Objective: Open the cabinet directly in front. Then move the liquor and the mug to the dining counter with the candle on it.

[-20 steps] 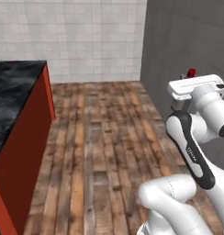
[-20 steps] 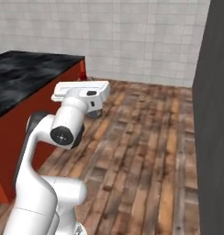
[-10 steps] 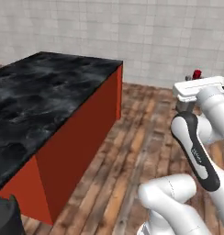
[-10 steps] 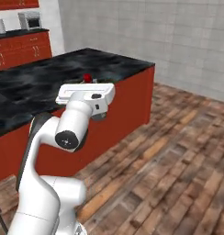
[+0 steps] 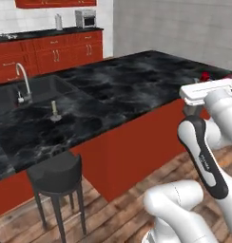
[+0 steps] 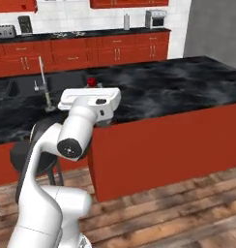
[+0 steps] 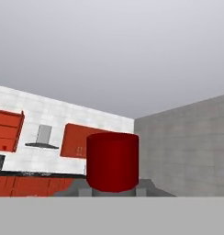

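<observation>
My gripper (image 5: 203,82) is shut on the liquor, held high beside the arm. The bottle's red cap (image 5: 205,76) pokes up behind the white hand, also visible as the red cap (image 6: 92,81). In the hand view that red cap (image 7: 112,160) stands dead centre with the grey bottle shoulders below it. The dining counter (image 5: 132,85), black veined marble on a red base, lies ahead and to the left. The candle (image 5: 53,112) stands on it beside the sunken sink (image 5: 39,90). The mug is out of view. I cannot tell which red wall cabinet is the task's cabinet.
A silver faucet (image 5: 24,81) rises at the sink. A dark round stool (image 5: 57,176) stands against the island's near side. Red base cabinets (image 6: 115,51) and a black wall counter line the far tiled wall. Wooden floor (image 6: 187,203) runs along the island's right side.
The whole picture has swung round with the base: bare floor and grey wall gave way to the island with sink, candle and stool. The gripper keeps its hold on the bottle.
</observation>
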Robot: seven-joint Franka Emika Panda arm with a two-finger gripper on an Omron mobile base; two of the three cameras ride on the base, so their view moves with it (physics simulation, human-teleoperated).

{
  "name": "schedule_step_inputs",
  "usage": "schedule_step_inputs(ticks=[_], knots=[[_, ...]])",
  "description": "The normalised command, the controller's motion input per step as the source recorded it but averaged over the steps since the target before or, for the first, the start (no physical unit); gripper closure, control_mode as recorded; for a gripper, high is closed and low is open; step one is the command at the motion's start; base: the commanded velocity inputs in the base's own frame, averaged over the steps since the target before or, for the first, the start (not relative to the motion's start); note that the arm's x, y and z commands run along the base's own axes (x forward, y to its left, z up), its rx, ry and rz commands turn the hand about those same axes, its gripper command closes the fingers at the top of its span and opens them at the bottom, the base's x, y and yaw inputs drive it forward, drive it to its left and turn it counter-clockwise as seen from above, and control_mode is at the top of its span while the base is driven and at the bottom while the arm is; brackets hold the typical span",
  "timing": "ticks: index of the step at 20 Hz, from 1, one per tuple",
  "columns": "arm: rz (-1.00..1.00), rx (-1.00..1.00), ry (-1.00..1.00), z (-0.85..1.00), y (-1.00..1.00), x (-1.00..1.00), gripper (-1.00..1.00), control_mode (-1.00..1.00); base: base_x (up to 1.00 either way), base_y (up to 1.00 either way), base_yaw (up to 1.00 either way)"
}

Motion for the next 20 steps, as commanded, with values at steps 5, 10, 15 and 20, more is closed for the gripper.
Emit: schedule_step_inputs(ticks=[5,10,15,20], knots=[[0.0,0.0,0.0,0.0,0.0,0.0,1.0,1.0,0.82,-0.09,0.57],[0.0,0.0,0.0,0.0,0.0,0.0,1.0,1.0,0.9,-0.65,0.2],[0.0,0.0,0.0,0.0,0.0,0.0,1.0,1.0,0.78,-0.62,0.3],[0.0,0.0,0.0,0.0,0.0,0.0,1.0,1.0,0.15,-0.05,0.57]])
